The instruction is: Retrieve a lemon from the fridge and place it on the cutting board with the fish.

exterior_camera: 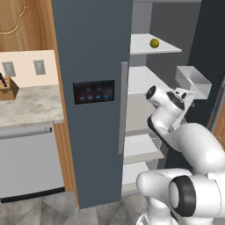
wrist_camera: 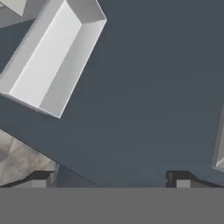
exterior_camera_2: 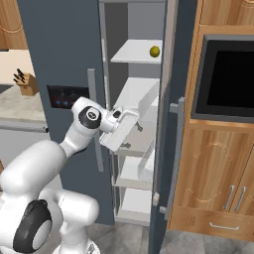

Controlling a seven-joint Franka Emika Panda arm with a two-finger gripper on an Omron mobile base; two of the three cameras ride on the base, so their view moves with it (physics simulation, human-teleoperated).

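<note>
Left base view, left to right: knife block [exterior_camera: 8, 88] at far left on the speckled counter [exterior_camera: 30, 105], silver dishwasher [exterior_camera: 28, 160] below it, then the closed fridge [exterior_camera: 92, 52] door with its lit panel, then the open compartment.

The lemon [exterior_camera: 154, 43] sits on the top shelf [exterior_camera: 145, 46], upper right of centre in the frame. In the right base view it is at upper centre [exterior_camera_2: 155, 51].

The gripper [wrist_camera: 111, 181] looks onto the inner face of the open door, with a white door bin [wrist_camera: 52, 57] at the upper left of the hand view. Fingertips [wrist_camera: 43, 178] stand wide apart, nothing between them.

Risks, as I judge them:
- The hand sits well below the lemon's shelf and faces away from it; a straight rise could catch the shelf's front edge.
- The door bin lies near the wrist in the left base view; a swing could knock it.
- The round lemon may roll back from a poor approach.

Hard to make out:
- In the left base view the wrist mostly covers the fingers.
- Lower shelves are partly behind the arm.
</note>
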